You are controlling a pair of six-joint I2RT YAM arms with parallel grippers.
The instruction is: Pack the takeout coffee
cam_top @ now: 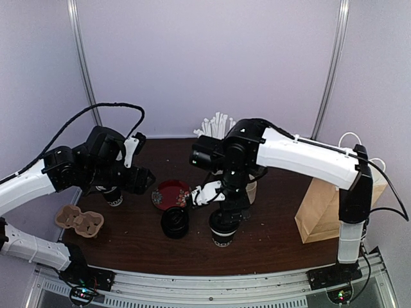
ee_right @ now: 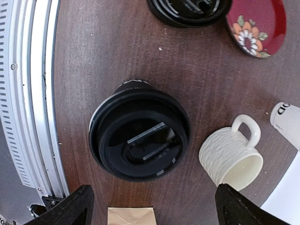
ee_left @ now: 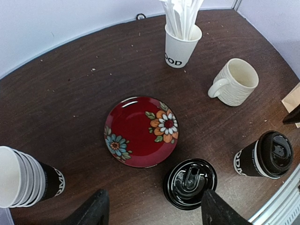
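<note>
- Left wrist view: the left pincer (ee_left: 152, 212) is spread. Its two black fingers (ee_left: 93, 211) are cut off by the bottom edge, and the dark brown wood-grain table (ee_left: 70, 93) and some black lids show between them.
- At the centre lies a glossy red round plate painted with flowers (ee_left: 140, 131). At its 5 o'clock sits a stack of black plastic lids (ee_left: 190, 183).
- At 4 o'clock stands the takeout coffee (ee_left: 265, 154), a white paper cup with a black lettered band and a black plastic lid, upright on the table.
- At 8 o'clock a nested stack of lidless white paper cups (ee_left: 26, 180) is cropped by the edge.
- At 1 o'clock a white paper cup (ee_left: 183, 42) holds white straws (ee_left: 180, 14), their tops cut off. At 2 o'clock is an empty cream ribbed ceramic mug (ee_left: 234, 82).
- Right wrist view: the right pincer (ee_right: 153, 192) is spread wide above the takeout coffee without touching it. The lids at 12 o'clock and the plate at 1 o'clock are cropped. A ribbed metal rail (ee_right: 28, 93) runs along 9 o'clock.
- Top view: a brown paper bag (cam_top: 321, 208) stands at 3 o'clock and a moulded cardboard cup carrier (cam_top: 79, 220) lies at 9 o'clock. The right arm hides most of the mug.
</note>
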